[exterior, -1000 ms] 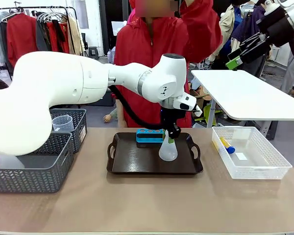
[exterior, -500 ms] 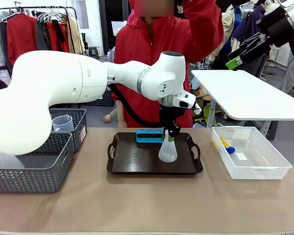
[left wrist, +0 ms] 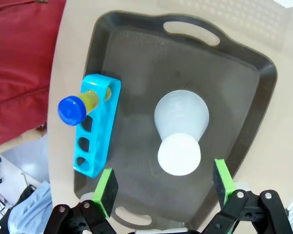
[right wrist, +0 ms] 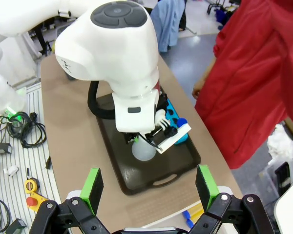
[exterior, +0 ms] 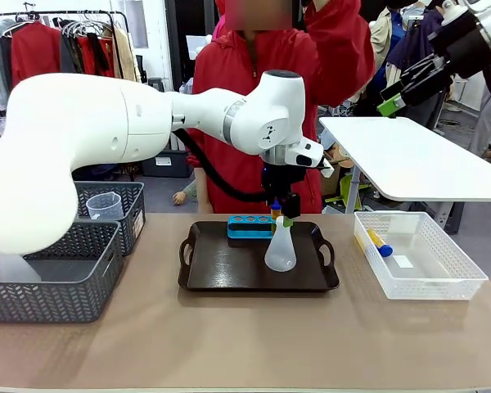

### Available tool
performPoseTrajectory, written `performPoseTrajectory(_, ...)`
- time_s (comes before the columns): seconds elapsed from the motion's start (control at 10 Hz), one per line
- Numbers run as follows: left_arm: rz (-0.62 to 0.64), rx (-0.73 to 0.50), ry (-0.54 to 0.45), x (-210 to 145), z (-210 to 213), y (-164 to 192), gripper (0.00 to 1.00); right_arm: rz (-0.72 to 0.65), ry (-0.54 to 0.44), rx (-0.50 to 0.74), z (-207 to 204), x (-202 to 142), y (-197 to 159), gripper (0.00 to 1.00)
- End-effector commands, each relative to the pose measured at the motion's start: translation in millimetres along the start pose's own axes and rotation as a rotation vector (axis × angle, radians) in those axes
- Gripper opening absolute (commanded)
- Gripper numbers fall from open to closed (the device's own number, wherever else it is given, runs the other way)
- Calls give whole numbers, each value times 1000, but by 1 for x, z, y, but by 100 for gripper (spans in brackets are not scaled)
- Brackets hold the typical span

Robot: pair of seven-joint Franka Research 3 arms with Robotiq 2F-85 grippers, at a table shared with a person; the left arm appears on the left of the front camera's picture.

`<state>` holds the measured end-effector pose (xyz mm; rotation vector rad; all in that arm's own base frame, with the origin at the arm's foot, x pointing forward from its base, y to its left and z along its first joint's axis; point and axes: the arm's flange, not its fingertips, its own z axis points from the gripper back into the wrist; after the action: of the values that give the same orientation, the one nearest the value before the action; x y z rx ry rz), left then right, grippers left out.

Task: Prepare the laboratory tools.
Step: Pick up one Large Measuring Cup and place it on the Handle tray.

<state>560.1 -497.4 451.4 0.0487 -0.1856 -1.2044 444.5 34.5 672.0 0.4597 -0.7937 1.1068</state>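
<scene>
Beige desk, dark tray at its middle: the conical flask stands upright near the tray's centre, beside the blue rack that holds one capped tube. The left gripper, jaws apart, has lifted clear of its neck, so the flask looks placed. The right gripper hangs high, jaws apart and empty.

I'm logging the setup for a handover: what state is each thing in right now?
Flask: upright on the tray, not gripped.
Rack: one tube in it, other slots empty.
Second tube: lying in the white basket.
Beaker: upright in a grey basket.
Left gripper: open, above the flask.
Right gripper: open, raised, holding nothing.
</scene>
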Motion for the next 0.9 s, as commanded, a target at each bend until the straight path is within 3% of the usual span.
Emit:
performPoseTrajectory(0.0, 36, -29, -5, -14, 16, -3, 100, -1, -11, 5, 0, 1, 1, 100)
performPoseTrajectory(0.3, 63, -19, -40, -38, 46, -8, 100, -1, -11, 5, 0, 1, 1, 100)
performPoseTrajectory(0.8, 143, 26, -61, -111, 132, -24, 100, -1, -11, 5, 0, 1, 1, 100)
